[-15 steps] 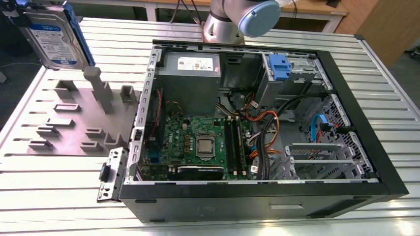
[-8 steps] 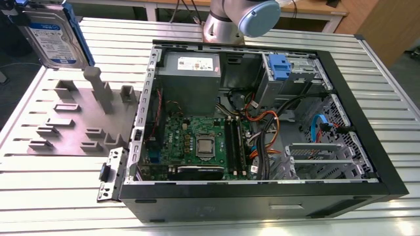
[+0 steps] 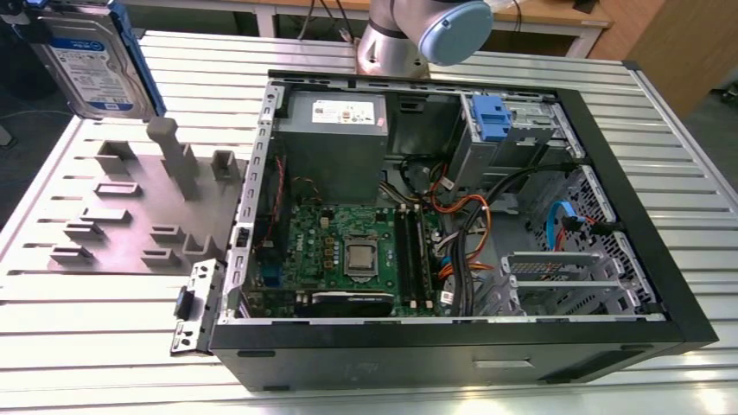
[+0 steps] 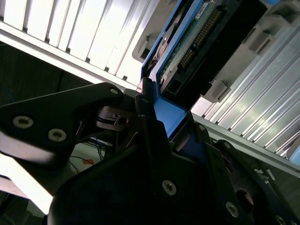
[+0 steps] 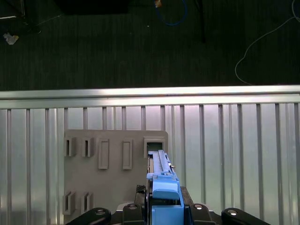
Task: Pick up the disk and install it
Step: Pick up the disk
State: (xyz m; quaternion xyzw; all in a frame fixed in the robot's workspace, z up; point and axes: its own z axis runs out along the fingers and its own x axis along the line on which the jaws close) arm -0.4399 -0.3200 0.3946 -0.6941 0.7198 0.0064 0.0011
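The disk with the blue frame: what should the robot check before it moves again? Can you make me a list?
1. Is the disk clamped by the fingers? Ok: its blue bracket sits between them in both wrist views.
2. Is the disk clear of the grey holder plate? Ok: it hangs above the plate.
3. Is the computer case open? Ok: the insides show.
4. Is the drive cage with the blue handle free for the disk? Cannot tell.
5. Are the orange cables out of the way? Cannot tell: they run right beside the cage.
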